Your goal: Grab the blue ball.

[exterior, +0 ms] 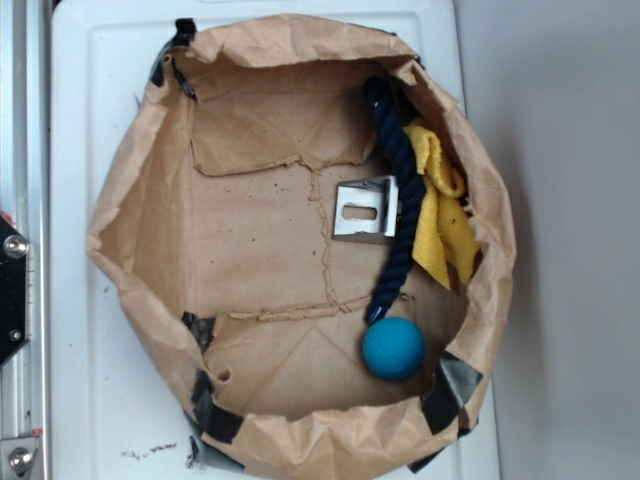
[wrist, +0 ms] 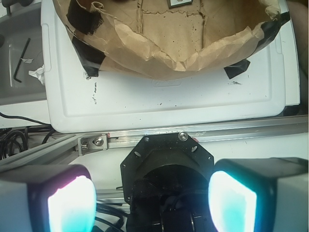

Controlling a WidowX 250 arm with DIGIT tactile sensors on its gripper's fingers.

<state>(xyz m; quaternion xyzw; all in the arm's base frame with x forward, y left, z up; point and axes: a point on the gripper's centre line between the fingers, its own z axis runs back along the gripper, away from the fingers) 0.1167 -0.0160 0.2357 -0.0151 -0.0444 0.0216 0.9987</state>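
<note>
Exterior view, from above, with wrist view. A white plastic board (exterior: 90,120) serves as the table and carries a wide, shallow basin of crumpled brown paper (exterior: 140,200), its rim patched with strips of black tape (exterior: 452,385). An aluminium rail (exterior: 25,150) runs along the left edge of the exterior view; the wrist view shows the same rail (wrist: 145,140) lying across the near edge of the board.

Inside the basin, toward its right side, a dark navy twisted rope (exterior: 400,190) runs from the far wall down toward the near right. A yellow cloth (exterior: 445,220) lies bunched against the right wall, just beside the rope and partly tucked under it. A bent metal bracket (exterior: 366,208) with a slot in its face sits on the paper floor, touching the rope's left side.

The blue ball (exterior: 393,347), a smooth teal sphere, rests on the basin floor at the near right, just below the rope's lower end and close to the taped wall.

In the wrist view the hand (wrist: 152,200) is outside the basin, over the rail and the robot's black base plate (wrist: 166,159). Its two glowing pads (wrist: 71,205) stand wide apart with nothing between them. The ball is not seen in this view; the bracket (wrist: 179,3) shows only at the top edge.
</note>
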